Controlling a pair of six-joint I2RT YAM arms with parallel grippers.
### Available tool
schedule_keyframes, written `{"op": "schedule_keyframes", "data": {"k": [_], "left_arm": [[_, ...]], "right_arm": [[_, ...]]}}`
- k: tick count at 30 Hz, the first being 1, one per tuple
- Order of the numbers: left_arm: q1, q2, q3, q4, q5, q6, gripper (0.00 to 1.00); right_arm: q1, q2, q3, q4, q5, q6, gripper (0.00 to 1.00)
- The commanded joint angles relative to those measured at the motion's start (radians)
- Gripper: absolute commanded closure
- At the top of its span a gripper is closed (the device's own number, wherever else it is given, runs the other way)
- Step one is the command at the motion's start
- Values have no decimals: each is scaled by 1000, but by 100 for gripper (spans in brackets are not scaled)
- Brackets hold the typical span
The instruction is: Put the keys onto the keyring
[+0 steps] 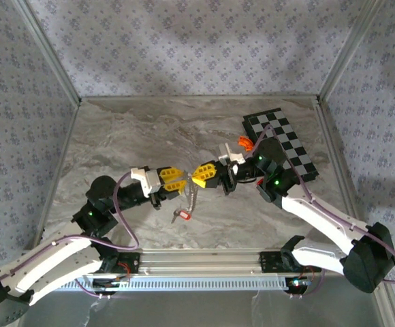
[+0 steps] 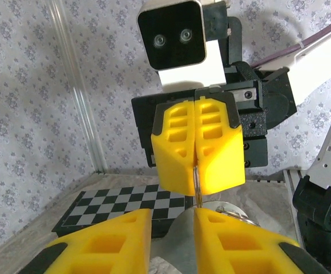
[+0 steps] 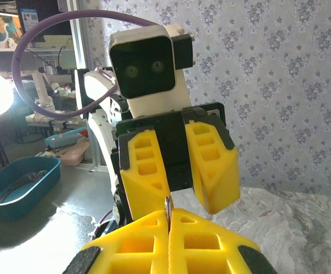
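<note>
My right gripper [image 1: 199, 174] is shut on the edge of the keyring [image 1: 192, 194], a thin silvery loop that hangs down from its yellow tips. Below it, a small key with a red tag [image 1: 182, 215] lies on the table surface. In the right wrist view the ring's rim [image 3: 166, 204] pokes up between the closed fingers of the right gripper [image 3: 168, 216]. My left gripper [image 1: 179, 179] faces it tip to tip and stands open. In the left wrist view the left gripper [image 2: 173, 216] has a clear gap, with the keyring [image 2: 197, 185] just ahead of its right-hand finger [image 2: 234, 242].
A black and white checkered mat [image 1: 282, 143] lies at the back right, with an orange curved piece [image 1: 244, 142] at its near corner. The mat [image 2: 114, 208] also lies behind the grippers in the left wrist view. A teal tray [image 3: 17, 182] sits outside the cell.
</note>
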Motion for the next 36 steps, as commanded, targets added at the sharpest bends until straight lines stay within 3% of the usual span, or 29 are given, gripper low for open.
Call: {"op": "schedule_keyframes", "data": {"k": [1, 14, 30, 36], "left_arm": [[-13, 1, 35, 34, 4, -5, 75], [-18, 13, 47, 22, 43, 5, 77], [-24, 47, 67, 8, 41, 18, 84], [-26, 48, 69, 4, 41, 22, 92]], "right_arm": [[6, -25, -9, -6, 9, -30, 100], [5, -25, -8, -15, 19, -44, 100], [5, -28, -14, -24, 21, -53, 100], [2, -29, -17, -34, 24, -60, 100]]}}
